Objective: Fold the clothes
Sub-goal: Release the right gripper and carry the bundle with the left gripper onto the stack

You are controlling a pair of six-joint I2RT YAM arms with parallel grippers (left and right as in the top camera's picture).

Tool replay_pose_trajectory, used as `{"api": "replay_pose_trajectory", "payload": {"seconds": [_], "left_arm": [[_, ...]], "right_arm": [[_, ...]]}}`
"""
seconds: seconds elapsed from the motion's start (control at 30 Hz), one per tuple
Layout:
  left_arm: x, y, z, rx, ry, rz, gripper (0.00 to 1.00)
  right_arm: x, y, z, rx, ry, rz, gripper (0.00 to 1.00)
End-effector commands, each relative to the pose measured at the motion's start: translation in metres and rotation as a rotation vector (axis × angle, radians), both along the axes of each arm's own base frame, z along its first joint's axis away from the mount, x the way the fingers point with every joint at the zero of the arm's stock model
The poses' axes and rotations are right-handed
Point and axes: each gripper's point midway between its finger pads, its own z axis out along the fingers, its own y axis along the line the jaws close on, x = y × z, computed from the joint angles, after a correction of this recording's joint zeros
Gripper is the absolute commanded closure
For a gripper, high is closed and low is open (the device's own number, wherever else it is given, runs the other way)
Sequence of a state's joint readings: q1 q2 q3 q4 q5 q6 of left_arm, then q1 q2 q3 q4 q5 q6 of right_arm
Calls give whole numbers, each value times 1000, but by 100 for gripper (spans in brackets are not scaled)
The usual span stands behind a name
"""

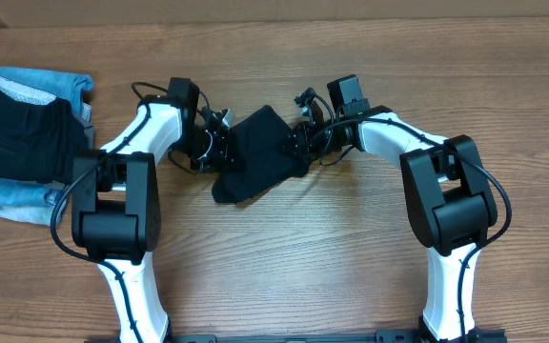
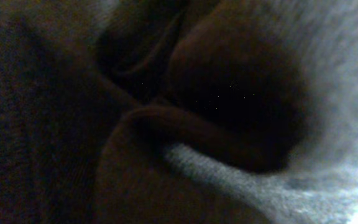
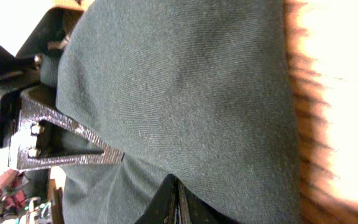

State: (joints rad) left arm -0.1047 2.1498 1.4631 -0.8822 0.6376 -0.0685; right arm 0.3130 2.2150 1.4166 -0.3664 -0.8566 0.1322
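While the black T-shirt [image 1: 258,152] lies folded on the surface [image 1: 351,257], the right gripper [image 1: 298,141] is clamped on its edge, and the left gripper [image 1: 213,145], buried in cloth, cannot be judged.

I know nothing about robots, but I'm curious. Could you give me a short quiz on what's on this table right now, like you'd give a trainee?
1. True or false: the black T-shirt lies flat and fully spread out on the table.
2. The pile of other clothes sits nearest to: A) the left arm, B) the right arm, C) neither, because it is in the middle of the table.
3. Fill in the blank: the right gripper is shut on the ____.

Key
1. False: it is folded into a compact packet.
2. A
3. T-shirt
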Motion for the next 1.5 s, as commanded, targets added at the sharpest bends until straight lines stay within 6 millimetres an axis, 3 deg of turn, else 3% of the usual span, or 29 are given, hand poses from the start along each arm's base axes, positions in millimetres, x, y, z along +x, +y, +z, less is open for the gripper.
{"api": "replay_pose_trajectory", "payload": {"seconds": [0.0, 0.03, 0.1, 0.13, 0.17, 0.23, 0.27, 0.37, 0.5, 0.63, 0.7, 0.73, 0.8, 0.93, 1.1, 1.2, 1.27, 1.4, 1.47], "left_arm": [[27, 8, 15, 92, -65, -12, 96], [35, 9, 26, 99, -93, -10, 96], [51, 19, 54, 168, -158, -3, 96], [64, 28, 85, 229, -239, 9, 96], [72, 33, 114, 259, -311, 23, 96], [76, 42, 150, 293, -393, 46, 96], [77, 59, 188, 359, -481, 89, 96], [71, 132, 271, 652, -655, 271, 96], [43, 244, 373, 1208, -814, 491, 96], [27, 323, 424, 1631, -772, 532, 96], [24, 348, 429, 1692, -739, 522, 96], [20, 372, 429, 1736, -700, 518, 96], [18, 407, 415, 1747, -638, 438, 96], [28, 494, 367, 1702, -590, 463, 96], [36, 562, 309, 1751, -492, 470, 96], [41, 577, 277, 1727, -455, 447, 96], [46, 575, 255, 1694, -425, 408, 96], [58, 556, 255, 1718, -401, 354, 95], [67, 534, 244, 1684, -379, 280, 94]], "right_arm": [[27, -12, 58, 19, -136, -49, 96], [35, -20, 87, 25, -197, -72, 96], [42, -53, 146, -11, -301, -166, 95], [41, -88, 172, -69, -322, -257, 90], [37, -113, 184, -112, -318, -319, 89], [29, -149, 186, -195, -277, -410, 87], [24, -183, 179, -277, -227, -490, 87], [14, -242, 157, -411, -118, -624, 85], [11, -268, 154, -436, -88, -678, 83], [9, -268, 153, -438, -80, -679, 82], [9, -270, 152, -447, -80, -682, 82], [10, -274, 151, -468, -83, -693, 81], [10, -284, 148, -524, -88, -720, 81], [13, -307, 146, -640, -116, -782, 79], [19, -309, 149, -643, -143, -796, 79], [18, -309, 149, -643, -141, -795, 78], [19, -309, 149, -643, -144, -796, 78], [21, -310, 151, -640, -155, -800, 78], [21, -310, 151, -640, -155, -800, 78]]}}
